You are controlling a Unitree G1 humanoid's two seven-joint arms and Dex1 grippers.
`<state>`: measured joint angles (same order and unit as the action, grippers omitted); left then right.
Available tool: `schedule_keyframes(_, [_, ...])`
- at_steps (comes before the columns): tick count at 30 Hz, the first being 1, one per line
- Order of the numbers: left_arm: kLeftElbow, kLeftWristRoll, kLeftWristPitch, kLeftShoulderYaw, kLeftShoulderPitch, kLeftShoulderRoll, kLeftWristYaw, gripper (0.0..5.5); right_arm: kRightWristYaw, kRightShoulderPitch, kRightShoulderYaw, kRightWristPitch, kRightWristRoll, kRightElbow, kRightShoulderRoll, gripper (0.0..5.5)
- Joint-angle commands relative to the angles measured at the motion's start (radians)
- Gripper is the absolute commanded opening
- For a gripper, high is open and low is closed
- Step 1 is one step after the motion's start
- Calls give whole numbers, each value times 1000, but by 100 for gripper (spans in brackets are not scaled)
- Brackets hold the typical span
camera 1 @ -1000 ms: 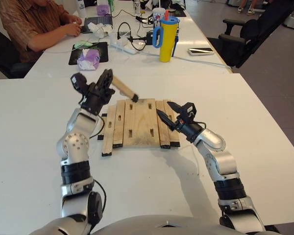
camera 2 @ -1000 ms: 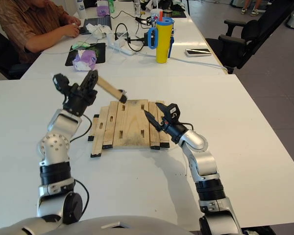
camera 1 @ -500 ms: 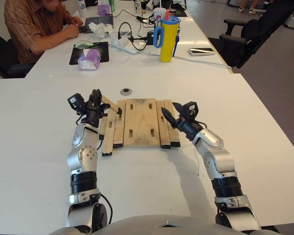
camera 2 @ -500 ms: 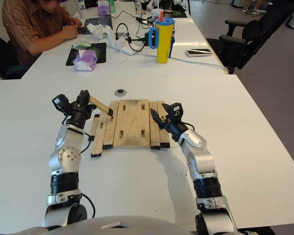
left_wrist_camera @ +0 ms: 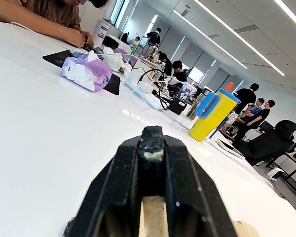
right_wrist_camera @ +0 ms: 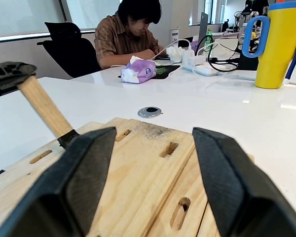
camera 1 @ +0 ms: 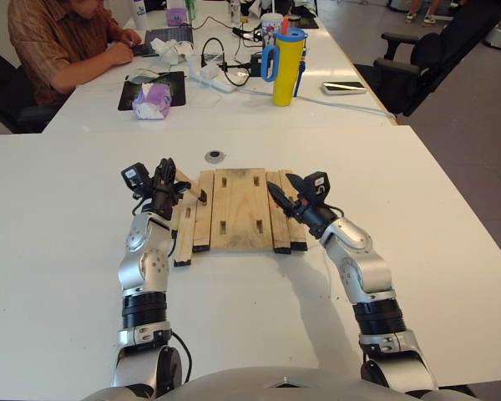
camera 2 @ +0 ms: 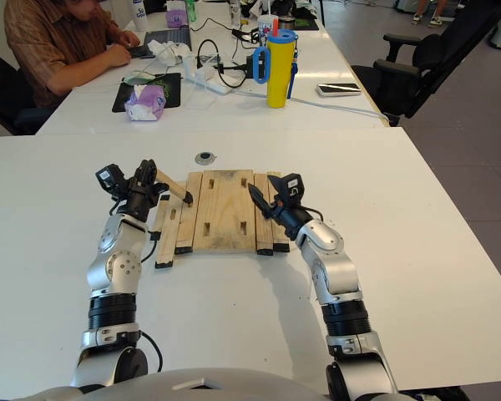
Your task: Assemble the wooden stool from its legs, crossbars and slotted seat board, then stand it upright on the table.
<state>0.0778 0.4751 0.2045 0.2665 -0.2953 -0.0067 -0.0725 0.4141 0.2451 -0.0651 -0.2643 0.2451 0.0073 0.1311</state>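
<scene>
Now, has the seat board (camera 1: pixel 238 209) lying flat on the white table (camera 1: pixel 67 251), slots facing up, between the 2 arms. Shows 2 narrow wooden strips (camera 1: pixel 184 238) along each of its long sides, the outermost on the left slightly askew; cannot tell whether joined to the board. Pinches a wooden leg (camera 1: pixel 189 185) in the left gripper (camera 1: pixel 167 178), fingers pressed onto the pale upper end, just off the board's far left corner. Slants the leg down toward the board, its dark tip touching a strip on that side. Hovers the right gripper (right_wrist_camera: pixel 153 136) low over the board's right edge, near the far corner, with fingers (right_wrist_camera: pixel 84 182) about half open and tips pointing across the wood toward the leg. Finds a small round grey disc (camera 1: pixel 215 156) on the table just beyond the board. Places a yellow cup (camera 1: pixel 286 67) with a blue handle and a purple tissue pack (camera 1: pixel 153 100) on the next table behind, well apart from the stool parts.
</scene>
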Motion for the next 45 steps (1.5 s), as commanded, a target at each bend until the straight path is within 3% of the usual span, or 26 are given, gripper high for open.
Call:
schedule_keyframes(1, [18, -22, 8, 0, -7, 10, 17, 41, 1, 30, 0, -16, 1, 5, -1, 287])
schedule_keyframes(27, [13, -94, 64, -33, 2, 20, 84, 41, -8, 28, -8, -18, -5, 10, -17, 287])
schedule_keyframes(38, [64, -347, 37, -213, 18, 65, 104, 41, -14, 18, -27, -31, -18, 5, -9, 287])
schedule_keyframes(45, [142, -405, -67, -251, 74, 59, 81, 41, -3, 24, -41, -52, -19, 7, 2, 287])
